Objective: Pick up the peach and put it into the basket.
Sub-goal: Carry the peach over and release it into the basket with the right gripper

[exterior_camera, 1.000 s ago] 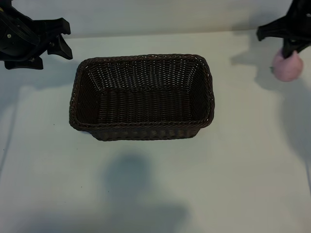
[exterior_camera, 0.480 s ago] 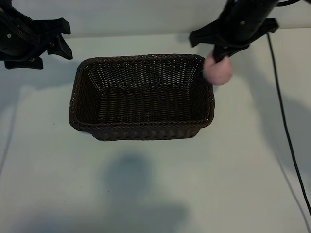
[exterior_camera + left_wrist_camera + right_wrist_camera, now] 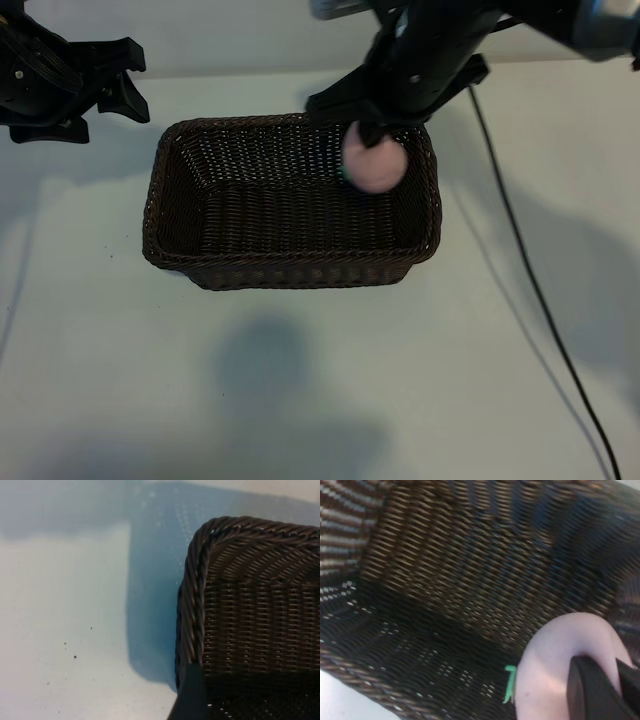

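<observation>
Right tool [image 3: 372, 135] clamped on peach [image 3: 374, 166] above basket [image 3: 290, 270], left tool [image 3: 125, 85] wide, parked

You can see a right gripper fingertip in the exterior view, in front of the top of the peach [image 3: 374, 164], and the arm hides the basket's [image 3: 290, 271] far right rim. In the right wrist view the peach [image 3: 560, 665] is cut off at the frame edge and the basket weave [image 3: 445, 580] is blurred. The left gripper [image 3: 125, 85] is partly out of frame.
</observation>
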Robot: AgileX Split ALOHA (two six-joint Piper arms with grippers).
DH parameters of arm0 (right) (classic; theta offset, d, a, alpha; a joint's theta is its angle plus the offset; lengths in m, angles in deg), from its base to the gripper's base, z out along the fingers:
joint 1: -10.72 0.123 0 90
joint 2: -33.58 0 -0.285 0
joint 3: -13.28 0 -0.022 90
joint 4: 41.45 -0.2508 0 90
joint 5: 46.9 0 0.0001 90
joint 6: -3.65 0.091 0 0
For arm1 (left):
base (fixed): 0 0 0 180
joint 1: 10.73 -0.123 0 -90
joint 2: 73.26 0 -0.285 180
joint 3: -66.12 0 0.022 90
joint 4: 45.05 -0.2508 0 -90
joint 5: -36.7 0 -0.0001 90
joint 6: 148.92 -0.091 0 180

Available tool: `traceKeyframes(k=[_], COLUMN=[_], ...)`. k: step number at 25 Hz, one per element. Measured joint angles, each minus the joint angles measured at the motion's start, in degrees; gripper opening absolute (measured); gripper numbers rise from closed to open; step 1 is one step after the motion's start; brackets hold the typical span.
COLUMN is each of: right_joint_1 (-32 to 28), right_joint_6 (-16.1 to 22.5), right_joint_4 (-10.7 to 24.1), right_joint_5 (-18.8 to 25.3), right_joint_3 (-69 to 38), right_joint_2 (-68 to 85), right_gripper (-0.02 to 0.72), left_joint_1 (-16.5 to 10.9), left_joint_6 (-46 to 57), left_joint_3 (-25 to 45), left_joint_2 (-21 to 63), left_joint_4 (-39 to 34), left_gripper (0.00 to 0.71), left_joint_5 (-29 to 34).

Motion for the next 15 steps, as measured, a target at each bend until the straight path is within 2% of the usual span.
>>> traceKeyframes(k=[7,10,12,15], right_joint_1=[1.54,1.54,1.54,1.54], right_joint_6=[-0.30,-0.30,-0.30,-0.41], right_joint_4=[0.98,1.20,1.10,1.21], right_joint_5=[-2.49,-3.18,-3.58,-3.83], right_joint_3=[0.00,0.00,0.00,0.00], right_joint_2=[-4.57,-5.22,-5.27,-5.27], right_gripper=[0.042,0.070,0.132,0.309], left_joint_1=[0.00,0.00,0.00,0.00], left_joint_6=[0.05,0.05,0.05,0.05], left_joint_3=[0.00,0.00,0.00,0.00], left_joint_2=[0.00,0.00,0.00,0.00], left_joint_4=[0.00,0.00,0.00,0.00], left_gripper=[0.590,0.590,0.590,0.590], left_joint_5=[0.00,0.00,0.00,0.00])
